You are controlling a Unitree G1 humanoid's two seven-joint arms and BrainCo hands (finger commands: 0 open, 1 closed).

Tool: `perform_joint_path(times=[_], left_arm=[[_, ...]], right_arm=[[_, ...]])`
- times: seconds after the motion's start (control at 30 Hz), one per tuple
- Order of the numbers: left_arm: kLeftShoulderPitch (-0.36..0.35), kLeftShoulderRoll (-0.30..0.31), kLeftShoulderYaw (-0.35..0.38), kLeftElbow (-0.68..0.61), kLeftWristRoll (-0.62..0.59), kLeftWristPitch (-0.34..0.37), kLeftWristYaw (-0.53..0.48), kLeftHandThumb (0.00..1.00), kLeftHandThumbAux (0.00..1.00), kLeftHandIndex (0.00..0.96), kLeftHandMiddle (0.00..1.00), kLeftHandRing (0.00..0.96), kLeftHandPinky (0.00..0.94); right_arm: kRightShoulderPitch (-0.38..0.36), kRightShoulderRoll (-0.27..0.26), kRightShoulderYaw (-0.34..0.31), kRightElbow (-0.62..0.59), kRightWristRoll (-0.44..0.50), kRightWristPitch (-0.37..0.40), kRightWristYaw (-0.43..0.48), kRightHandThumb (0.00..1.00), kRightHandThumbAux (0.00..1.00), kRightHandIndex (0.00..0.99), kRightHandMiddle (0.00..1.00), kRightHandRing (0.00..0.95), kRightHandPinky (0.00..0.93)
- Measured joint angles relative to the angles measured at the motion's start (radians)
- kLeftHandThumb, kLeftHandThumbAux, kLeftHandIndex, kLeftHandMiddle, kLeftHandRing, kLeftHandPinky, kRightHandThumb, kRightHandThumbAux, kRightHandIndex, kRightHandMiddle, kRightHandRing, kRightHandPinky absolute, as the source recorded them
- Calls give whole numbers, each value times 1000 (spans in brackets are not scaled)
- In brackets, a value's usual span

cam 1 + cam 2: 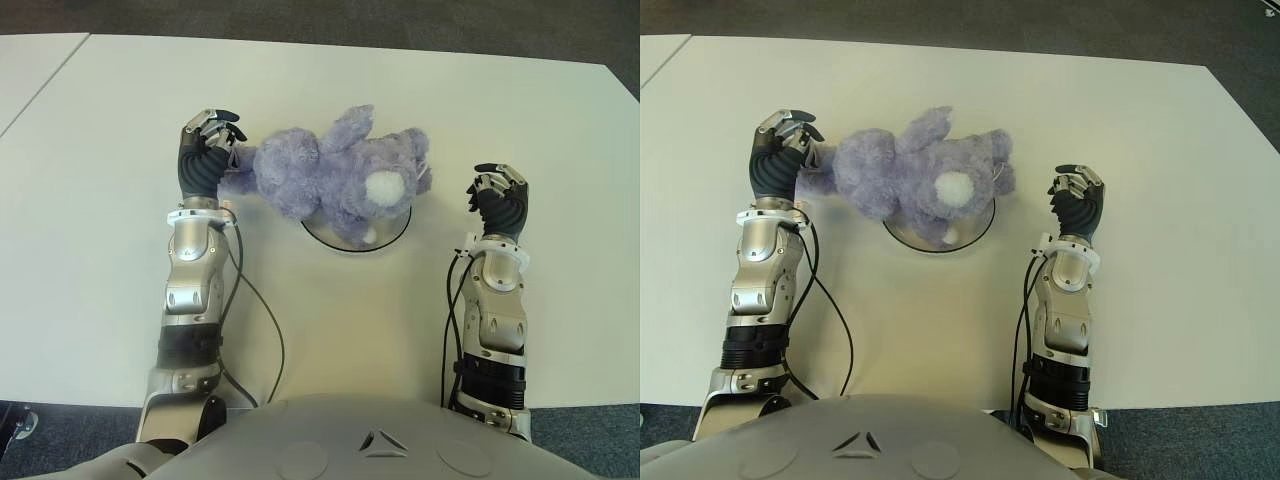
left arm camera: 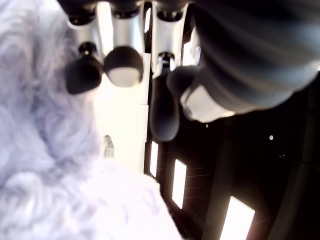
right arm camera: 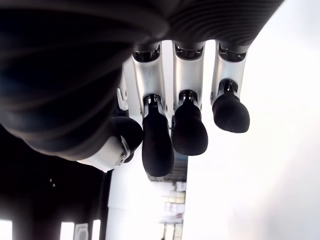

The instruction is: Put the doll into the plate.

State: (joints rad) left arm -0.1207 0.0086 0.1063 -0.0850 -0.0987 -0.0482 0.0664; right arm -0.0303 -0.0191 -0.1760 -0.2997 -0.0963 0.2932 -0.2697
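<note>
A fluffy purple doll (image 1: 330, 175) lies across the round white plate (image 1: 345, 247) with a dark rim at the middle of the table; its body covers most of the plate and its left end hangs over the rim. My left hand (image 1: 212, 140) stands just left of that end, touching the fur. In the left wrist view the doll (image 2: 40, 150) fills one side, and the fingers (image 2: 122, 67) and thumb are loosely bent with the dark ceiling and its lights showing between them. My right hand (image 1: 498, 190) stands to the right of the plate, apart from the doll, its fingers (image 3: 187, 130) relaxed and holding nothing.
The white table (image 1: 400, 100) stretches wide around the plate. A second table edge (image 1: 40, 70) shows at the far left. A black cable (image 1: 270, 330) loops on the table beside my left forearm. Dark floor lies beyond the far edge.
</note>
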Motion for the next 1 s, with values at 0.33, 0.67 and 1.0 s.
perform_joint_path(times=[0.33,0.67,1.0], left_arm=[[1,-10,-6,25,4,-16,27,722,701,443,889,895,890],[-8,-17,-7,85,5,-63,35,723,701,443,881,883,883],[-16,-28,2,143,-19,-106,35,723,700,444,867,874,875]], right_arm=[[-5,-3,0,21,-1,4,7,717,713,435,714,746,764],[-14,-11,-3,54,-2,5,13,716,714,436,715,750,765],[-24,-24,-16,108,4,-2,32,714,715,438,714,752,770]])
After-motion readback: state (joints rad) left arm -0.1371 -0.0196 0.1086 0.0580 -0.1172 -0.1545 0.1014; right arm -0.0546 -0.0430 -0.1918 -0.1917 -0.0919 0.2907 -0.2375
